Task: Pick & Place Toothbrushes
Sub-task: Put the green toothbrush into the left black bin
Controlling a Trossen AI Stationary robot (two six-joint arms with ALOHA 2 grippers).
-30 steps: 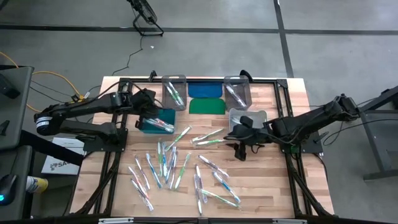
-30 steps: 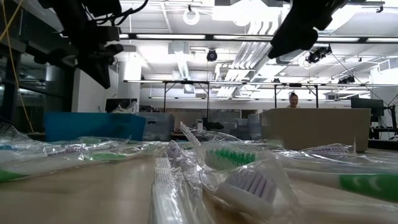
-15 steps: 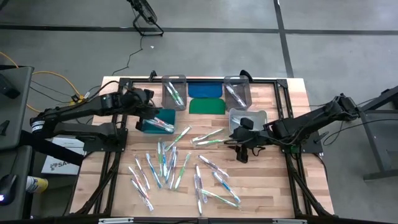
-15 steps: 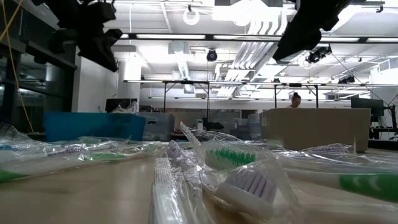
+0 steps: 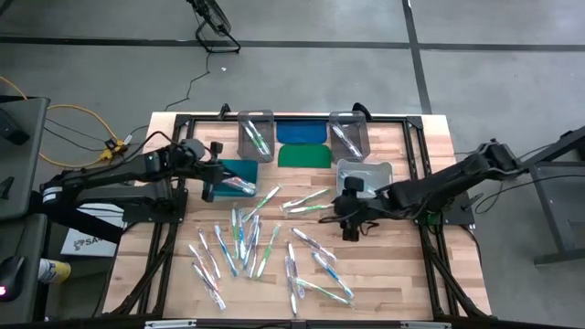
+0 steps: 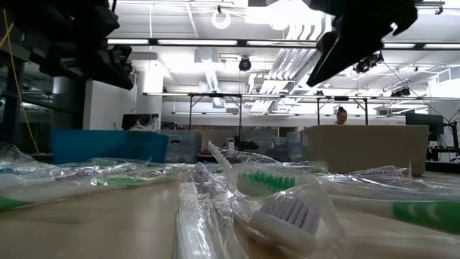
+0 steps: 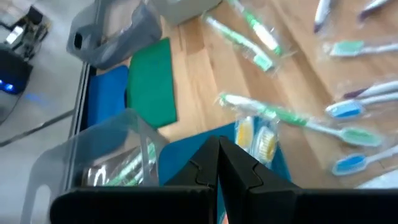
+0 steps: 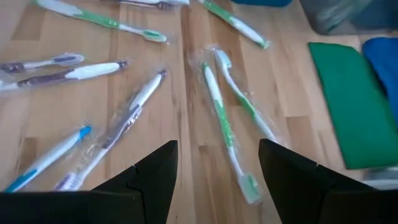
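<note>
Teal bin (image 5: 239, 171): one; lids (image 5: 303, 143): two; left hand (image 5: 208, 185) closed, empty; right hand (image 5: 346, 217) open.

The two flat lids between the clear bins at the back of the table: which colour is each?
One lid is blue, the other lid green; the high view shows them best.

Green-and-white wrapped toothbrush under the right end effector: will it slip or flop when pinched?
The green-and-white toothbrush in clear wrap likely stays stiff, being a thin straight stick. Its glossy loose film may slide between the fingers. Lying flat on wood, it probably skids if nudged.
</note>
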